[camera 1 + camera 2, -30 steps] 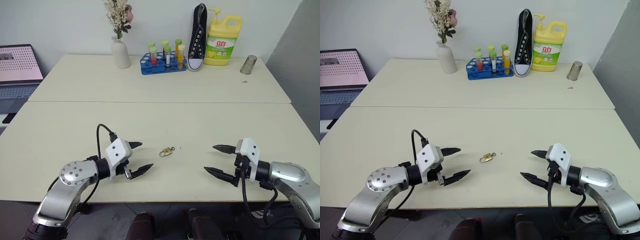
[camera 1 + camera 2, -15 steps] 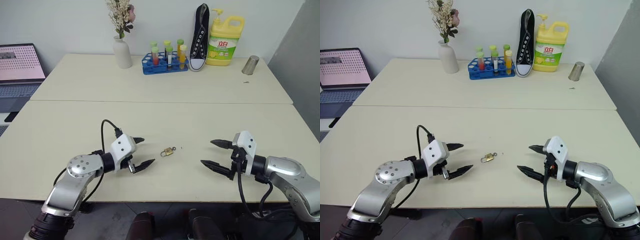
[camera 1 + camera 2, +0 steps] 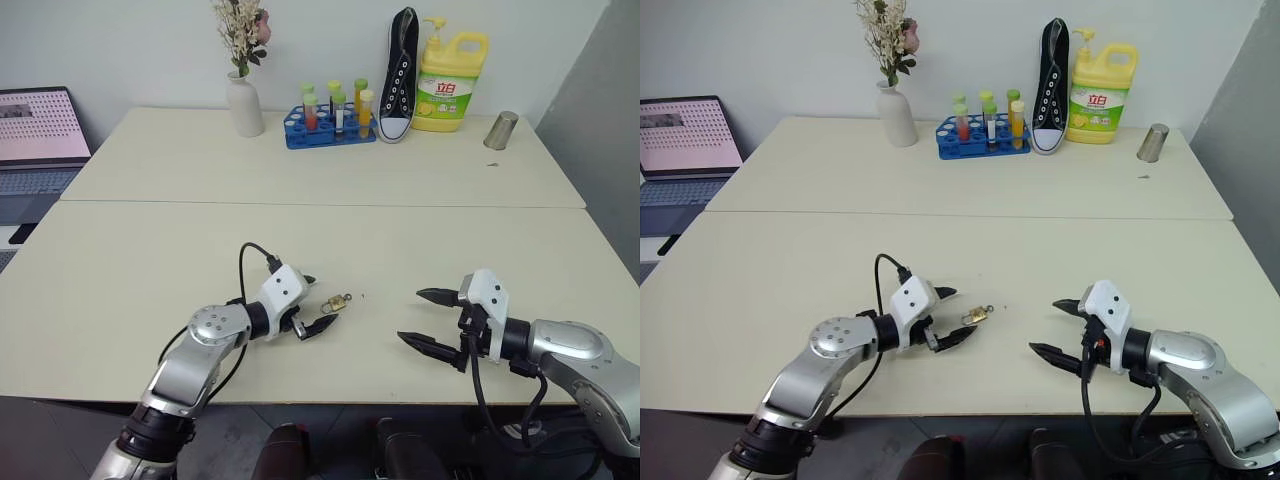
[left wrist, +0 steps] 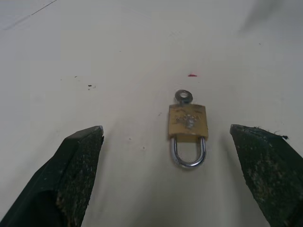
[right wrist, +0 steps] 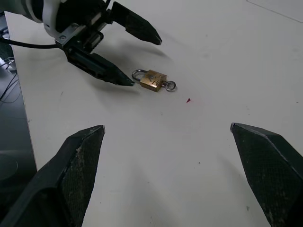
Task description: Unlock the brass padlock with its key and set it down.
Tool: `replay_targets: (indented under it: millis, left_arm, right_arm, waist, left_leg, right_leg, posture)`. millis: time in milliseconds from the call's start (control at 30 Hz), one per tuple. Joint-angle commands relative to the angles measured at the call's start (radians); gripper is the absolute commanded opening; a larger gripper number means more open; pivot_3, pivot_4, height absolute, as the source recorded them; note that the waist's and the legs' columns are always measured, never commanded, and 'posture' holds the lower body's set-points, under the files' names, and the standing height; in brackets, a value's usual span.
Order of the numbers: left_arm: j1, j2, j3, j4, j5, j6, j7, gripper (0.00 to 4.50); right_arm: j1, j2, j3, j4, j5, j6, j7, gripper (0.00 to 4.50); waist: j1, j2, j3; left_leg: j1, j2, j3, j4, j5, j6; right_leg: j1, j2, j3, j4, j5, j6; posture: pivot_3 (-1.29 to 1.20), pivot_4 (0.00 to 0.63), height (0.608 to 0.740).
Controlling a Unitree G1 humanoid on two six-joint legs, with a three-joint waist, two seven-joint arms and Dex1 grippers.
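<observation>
brass padlock (image 4: 188, 123): dull yellow metal body, scuffed; shiny silvery shackle
desk (image 3: 150, 250): smooth matt cream surface
left tool (image 4: 180, 179) fingers (image 4: 78, 165): matt black, rough-grained

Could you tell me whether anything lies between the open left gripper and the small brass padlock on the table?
Nothing visible does. The left gripper is open, facing the small brass padlock, with only bare cream tabletop between them.

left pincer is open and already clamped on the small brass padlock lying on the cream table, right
Not quite. The left pincer is open, but nothing is clamped: the small brass padlock lies on the cream table, apart from both black fingers, as the left wrist view shows.
</observation>
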Motion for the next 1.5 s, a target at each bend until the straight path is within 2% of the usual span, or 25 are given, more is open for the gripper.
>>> replay_targets:
  millis: [33,467,667,833,1067,1167,1267,1367,1500]
  left_arm:
    - [-0.033,-0.026,-0.019,0.013,0.006,0.007,0.002,4.50]
    - [-0.047,-0.031,-0.052,0.046,0.017,0.036,-0.015,4.50]
    - [-0.049,-0.028,-0.043,0.045,0.003,0.041,-0.034,2.73]
    - [-0.044,-0.023,-0.046,0.040,0.000,0.031,-0.047,1.06]
    - [-0.018,0.026,-0.042,0.014,-0.022,-0.046,-0.135,0.96]
    - [-0.009,0.071,0.009,0.010,-0.032,-0.273,-0.202,0.96]
    - [-0.017,0.063,0.045,0.040,-0.024,-0.468,-0.192,0.96]
    - [-0.052,0.080,0.066,0.104,0.067,-0.752,-0.156,0.96]
    - [-0.107,0.097,0.070,0.224,0.162,-1.046,-0.102,0.96]
  right_arm:
    - [0.004,-0.005,-0.014,-0.041,0.010,-0.004,-0.007,4.46]
    - [0.026,0.005,-0.013,-0.073,0.019,0.002,-0.038,4.46]
    - [0.026,0.003,-0.009,-0.074,0.021,0.001,-0.043,4.50]
    - [0.024,0.001,-0.008,-0.073,0.022,-0.001,-0.044,4.50]
    - [0.012,0.002,-0.011,-0.064,0.023,-0.010,-0.040,4.50]
    - [0.004,0.002,-0.010,-0.056,0.024,-0.016,-0.032,4.50]
    - [-0.007,0.007,-0.006,-0.054,0.028,-0.022,-0.026,4.50]
    - [-0.024,0.007,-0.005,-0.055,0.043,-0.015,-0.014,4.50]
    - [-0.044,0.008,-0.007,-0.047,0.059,-0.004,-0.003,4.50]
  waist:
    - [0.000,0.000,0.000]
    - [0.000,0.000,0.000]
    - [0.000,0.000,0.000]
    - [0.000,0.000,0.000]
    - [-0.001,0.000,0.000]
    - [-0.001,0.000,0.000]
    - [0.001,0.000,0.000]
    - [0.002,0.000,0.000]
    - [0.004,0.000,0.000]
  left_leg:
    - [0.000,0.000,0.000,0.000,0.000,0.000]
    - [0.000,0.000,0.000,0.000,0.000,0.000]
    - [0.000,0.000,0.000,0.000,0.000,0.000]
    - [0.000,0.000,0.000,0.000,0.000,0.000]
    - [0.000,0.000,0.000,0.000,0.000,0.000]
    - [0.000,0.001,0.000,0.000,0.000,0.000]
    - [0.000,0.001,0.000,0.000,0.000,0.000]
    - [0.000,0.000,0.000,0.000,0.000,0.000]
    - [0.000,0.000,0.000,0.000,0.000,0.000]
  right_leg:
    - [0.000,0.000,0.000,0.000,0.000,0.000]
    - [0.000,0.000,0.000,0.000,0.000,0.000]
    - [0.000,0.000,0.000,0.000,0.000,0.000]
    - [0.000,0.000,0.000,0.000,0.000,0.000]
    - [0.000,0.000,0.000,0.000,0.000,0.000]
    - [0.000,0.000,0.000,0.000,0.000,0.000]
    - [0.000,0.000,0.000,0.000,0.000,0.000]
    - [0.000,-0.003,0.000,0.000,0.000,0.000]
    - [0.000,-0.003,0.000,0.000,0.000,0.000]
  posture:
    - [0.00,0.150,0.740]
    - [0.00,0.150,0.740]
    - [0.00,0.150,0.740]
    - [0.00,0.150,0.740]
    - [0.00,0.150,0.740]
    - [0.00,0.150,0.740]
    - [0.00,0.150,0.740]
    - [0.00,0.150,0.740]
    - [0.00,0.150,0.740]
